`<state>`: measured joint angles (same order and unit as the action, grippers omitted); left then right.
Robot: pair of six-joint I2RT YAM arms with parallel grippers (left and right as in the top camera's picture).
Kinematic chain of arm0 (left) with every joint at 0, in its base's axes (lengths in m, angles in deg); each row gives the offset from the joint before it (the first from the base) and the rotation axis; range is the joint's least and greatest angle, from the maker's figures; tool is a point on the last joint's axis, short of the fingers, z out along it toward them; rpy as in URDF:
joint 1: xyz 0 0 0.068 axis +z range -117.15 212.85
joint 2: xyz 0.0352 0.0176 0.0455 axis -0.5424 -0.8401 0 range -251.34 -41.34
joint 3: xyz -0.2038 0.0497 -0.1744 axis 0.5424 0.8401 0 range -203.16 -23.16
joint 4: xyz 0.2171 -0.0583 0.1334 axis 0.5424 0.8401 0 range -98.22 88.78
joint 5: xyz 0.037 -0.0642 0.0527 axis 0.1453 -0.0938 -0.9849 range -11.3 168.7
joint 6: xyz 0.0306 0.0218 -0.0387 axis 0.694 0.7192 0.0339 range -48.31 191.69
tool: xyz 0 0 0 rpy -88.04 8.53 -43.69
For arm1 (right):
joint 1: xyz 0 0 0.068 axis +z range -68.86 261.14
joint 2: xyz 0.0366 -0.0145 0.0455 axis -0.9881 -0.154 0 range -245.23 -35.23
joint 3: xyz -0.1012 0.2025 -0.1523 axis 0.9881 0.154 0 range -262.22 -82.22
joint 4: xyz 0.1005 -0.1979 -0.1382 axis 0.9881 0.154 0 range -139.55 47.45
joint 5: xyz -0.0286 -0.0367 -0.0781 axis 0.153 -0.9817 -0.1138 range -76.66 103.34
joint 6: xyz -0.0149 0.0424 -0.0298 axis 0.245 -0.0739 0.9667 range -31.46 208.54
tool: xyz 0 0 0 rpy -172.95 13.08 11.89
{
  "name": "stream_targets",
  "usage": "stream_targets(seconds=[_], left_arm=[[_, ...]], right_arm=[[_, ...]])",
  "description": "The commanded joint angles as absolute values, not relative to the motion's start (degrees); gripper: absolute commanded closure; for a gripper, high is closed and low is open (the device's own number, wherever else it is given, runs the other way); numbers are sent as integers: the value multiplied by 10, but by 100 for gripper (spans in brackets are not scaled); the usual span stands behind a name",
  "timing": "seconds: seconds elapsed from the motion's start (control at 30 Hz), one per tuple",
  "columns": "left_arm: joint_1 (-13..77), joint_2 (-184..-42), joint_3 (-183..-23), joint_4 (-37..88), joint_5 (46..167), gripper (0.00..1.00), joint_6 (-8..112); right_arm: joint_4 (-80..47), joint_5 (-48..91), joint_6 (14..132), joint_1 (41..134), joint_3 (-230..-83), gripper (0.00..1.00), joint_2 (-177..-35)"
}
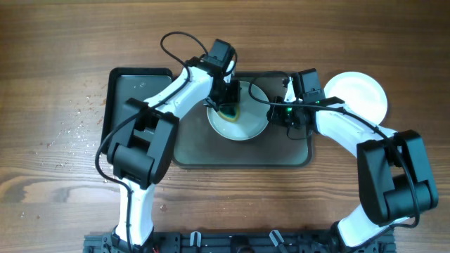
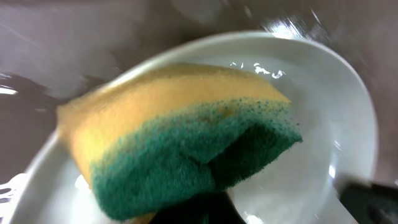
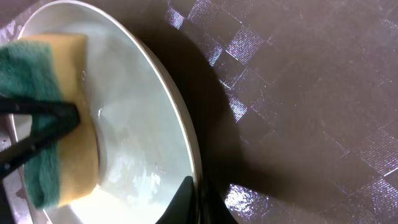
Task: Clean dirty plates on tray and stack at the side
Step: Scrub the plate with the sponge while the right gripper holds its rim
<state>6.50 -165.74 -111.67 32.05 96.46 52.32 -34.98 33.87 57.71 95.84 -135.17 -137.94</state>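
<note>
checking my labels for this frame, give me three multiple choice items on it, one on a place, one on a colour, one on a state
1. Where is the plate that the sponge touches?
A in a sink
B on the grey tray
C on a shelf

2. What colours is the sponge?
A yellow and green
B pink and blue
C all white

3. What is the right hand doing?
A hanging open
B holding the sponge
C shut on the plate's rim

Answers:
1 B, the plate lies inside the grey tray's rim.
2 A, yellow foam backs a green scouring layer.
3 C, its fingers pinch the rim.
</note>
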Motion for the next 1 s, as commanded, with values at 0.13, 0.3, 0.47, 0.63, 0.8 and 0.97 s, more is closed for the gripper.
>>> stream_targets(seconds=[0.13,0.3,0.47,0.63,0.8,0.97], left_arm=[[107,-1584,-1076,357,1149,96,548],[125,-1492,-1076,358,1114,96,548],[112,-1490,-1075,360,1001,96,545],[68,-1527,-1075,345,924,96,515],[30,-1563,-1075,327,824,96,449],[21,-1600,-1075,315,771,96,422]], right_arm=[[-358,360,573,967,-1350,96,-1390],[-358,360,573,967,-1350,96,-1390],[-358,360,573,967,-1350,96,-1390],[-358,360,573,967,-1350,96,-1390],[-358,360,573,967,-1350,96,-1390],[-358,360,575,967,-1350,96,-1390]])
